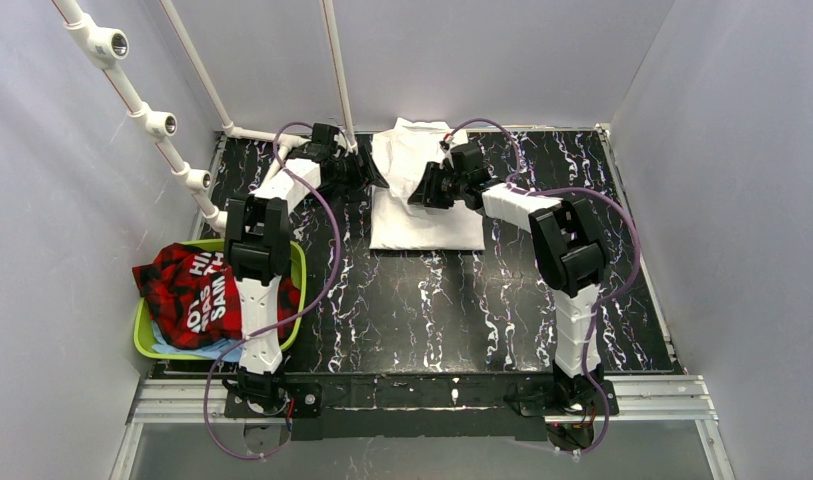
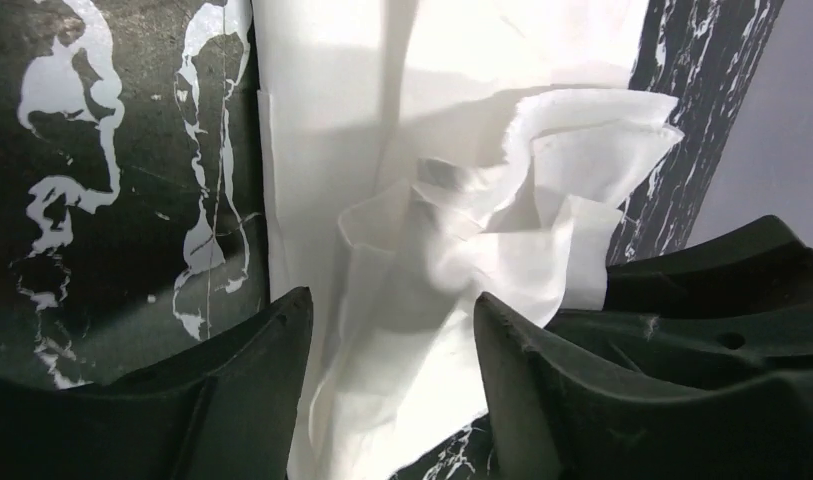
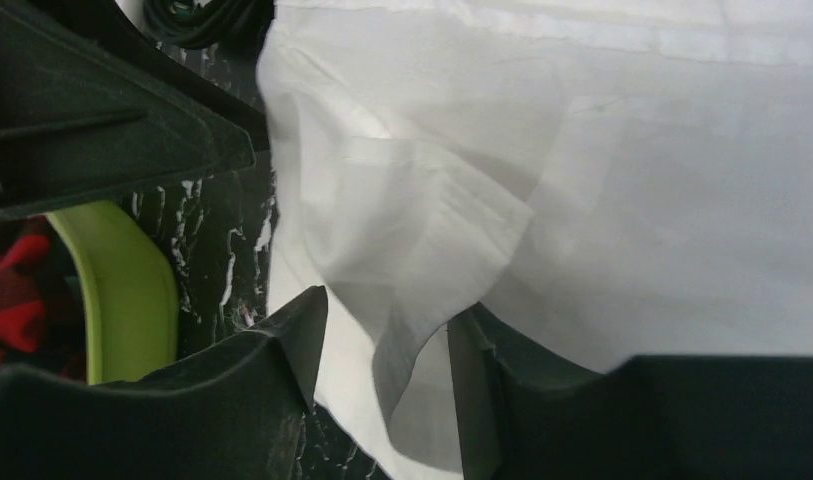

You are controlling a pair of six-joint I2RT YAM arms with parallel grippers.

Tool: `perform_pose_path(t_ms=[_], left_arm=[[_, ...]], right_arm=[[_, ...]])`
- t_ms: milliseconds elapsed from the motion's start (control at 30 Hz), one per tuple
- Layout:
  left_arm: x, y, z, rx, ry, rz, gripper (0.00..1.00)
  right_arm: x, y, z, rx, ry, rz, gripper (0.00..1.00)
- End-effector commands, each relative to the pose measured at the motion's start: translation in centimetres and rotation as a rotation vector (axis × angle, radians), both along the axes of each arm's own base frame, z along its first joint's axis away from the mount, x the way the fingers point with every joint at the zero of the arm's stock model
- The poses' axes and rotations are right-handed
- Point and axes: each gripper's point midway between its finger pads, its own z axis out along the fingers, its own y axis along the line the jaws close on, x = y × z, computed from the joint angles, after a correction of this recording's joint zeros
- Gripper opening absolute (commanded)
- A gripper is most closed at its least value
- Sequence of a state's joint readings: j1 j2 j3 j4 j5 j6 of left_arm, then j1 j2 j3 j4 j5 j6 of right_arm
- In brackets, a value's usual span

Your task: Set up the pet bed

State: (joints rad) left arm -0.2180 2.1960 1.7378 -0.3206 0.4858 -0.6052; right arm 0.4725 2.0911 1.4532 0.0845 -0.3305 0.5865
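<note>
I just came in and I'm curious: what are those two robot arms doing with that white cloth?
Both arms reach to the far side of the table, working on the white cloth spread there. The left arm has its jaws apart around a bunched-up bit. The right arm has a fold between its jaws, grip unclear. A green basket of red plaid fabric sits at the left.

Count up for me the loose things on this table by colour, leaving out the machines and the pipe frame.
White: 1, the white cloth on the table
Green: 1, the basket
Red: 1, the plaid fabric in the basket
Light blue: 1, the blue fabric under the plaid
Total: 4
</note>
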Motion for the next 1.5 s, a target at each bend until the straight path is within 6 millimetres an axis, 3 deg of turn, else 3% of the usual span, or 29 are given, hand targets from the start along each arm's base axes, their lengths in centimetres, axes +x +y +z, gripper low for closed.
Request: perform_pose_path(t_ms=[0, 167, 300, 600, 667, 733, 767, 833, 933, 1067, 1200, 1267, 1467], left_arm=[[0.7, -1.1, 0.5, -0.061, -0.008, -0.027, 0.54], [1.8, -2.3, 1.4, -0.152, -0.047, -0.03, 0.37], [2.5, -1.9, 0.9, -0.131, -0.042, 0.003, 0.0], [2.7, 1.4, 1.1, -0.029, -0.103, 0.152, 0.01], [2.1, 3.0, 0.9, 0.034, -0.126, 0.224, 0.14], [1.5, 4.2, 0.7, 0.076, -0.144, 0.265, 0.45], [1.2, 4.3, 0.7, 0.088, -0.142, 0.262, 0.56], [0.7, 4.4, 0.8, 0.107, -0.125, 0.231, 0.68], [0.2, 4.1, 1.8, 0.111, -0.116, 0.181, 0.75], [-1.0, 4.2, 3.4, 0.137, -0.117, 0.125, 0.8], [-3.3, 3.6, 4.8, 0.143, -0.122, 0.055, 0.88], [-4.6, 3.3, 5.1, 0.174, -0.119, 0.023, 0.89], [-9.1, 3.1, 5.2, 0.254, -0.08, -0.029, 0.95]], right_arm=[[3.8, -0.2, 2.8, 0.007, -0.17, -0.047, 0.36], [5.0, 0.6, 5.1, 0.062, -0.341, 0.022, 0.34], [6.0, 0.1, 6.1, 0.053, -0.4, 0.008, 0.33], [7.8, -3.3, 5.3, -0.094, -0.431, -0.139, 0.15], [8.1, -4.0, 4.8, -0.125, -0.432, -0.173, 0.22], [8.4, -4.4, 4.6, -0.146, -0.423, -0.193, 0.36], [8.5, -4.5, 4.6, -0.156, -0.412, -0.201, 0.49], [8.6, -4.8, 4.9, -0.173, -0.389, -0.214, 0.61], [8.1, -5.8, 5.2, -0.231, -0.333, -0.234, 0.69], [5.1, -8.9, 2.5, -0.397, -0.176, -0.259, 0.66], [0.7, -11.3, -1.1, -0.486, -0.014, -0.249, 0.48], [-1.1, -11.6, -2.8, -0.489, 0.037, -0.226, 0.37], [-5.8, -12.1, -7.5, -0.479, 0.166, -0.168, 0.33]])
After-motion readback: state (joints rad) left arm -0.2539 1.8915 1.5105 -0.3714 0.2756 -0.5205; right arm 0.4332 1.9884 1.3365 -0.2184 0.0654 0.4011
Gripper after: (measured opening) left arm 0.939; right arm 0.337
